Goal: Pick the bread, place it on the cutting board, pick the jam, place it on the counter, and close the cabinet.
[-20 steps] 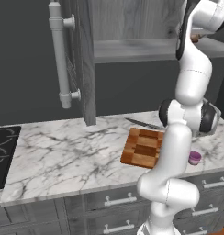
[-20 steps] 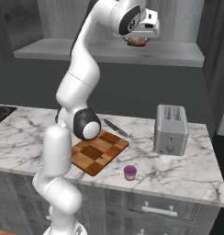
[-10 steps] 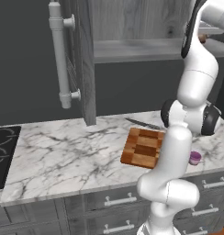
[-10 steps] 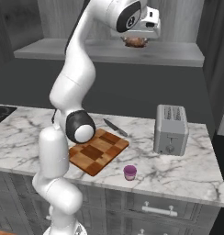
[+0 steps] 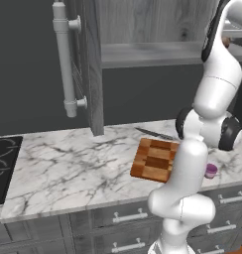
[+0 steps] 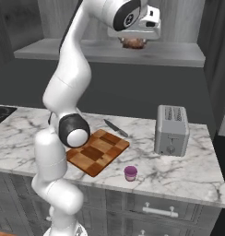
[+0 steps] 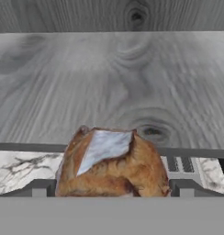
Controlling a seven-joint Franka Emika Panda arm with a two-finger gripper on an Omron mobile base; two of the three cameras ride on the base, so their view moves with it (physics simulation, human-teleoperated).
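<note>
Tool [image 6: 133, 42] pinching the bread [image 7: 113, 163] up at the cabinet shelf [image 6: 179, 54], cutting board [image 6: 97, 151] far below it on the surface: back out clear of the shelf lip before lowering, grip steady.

Both base views face the counter [image 5: 68, 173] from the front; the hand view sits close above the cabinet [image 7: 114, 82] shelf.

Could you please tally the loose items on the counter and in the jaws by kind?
Cutting board: 1
Knife: 1
Toaster: 1
Jam: 1
Bread, held up at the cabinet shelf: 1
Total: 5
</note>
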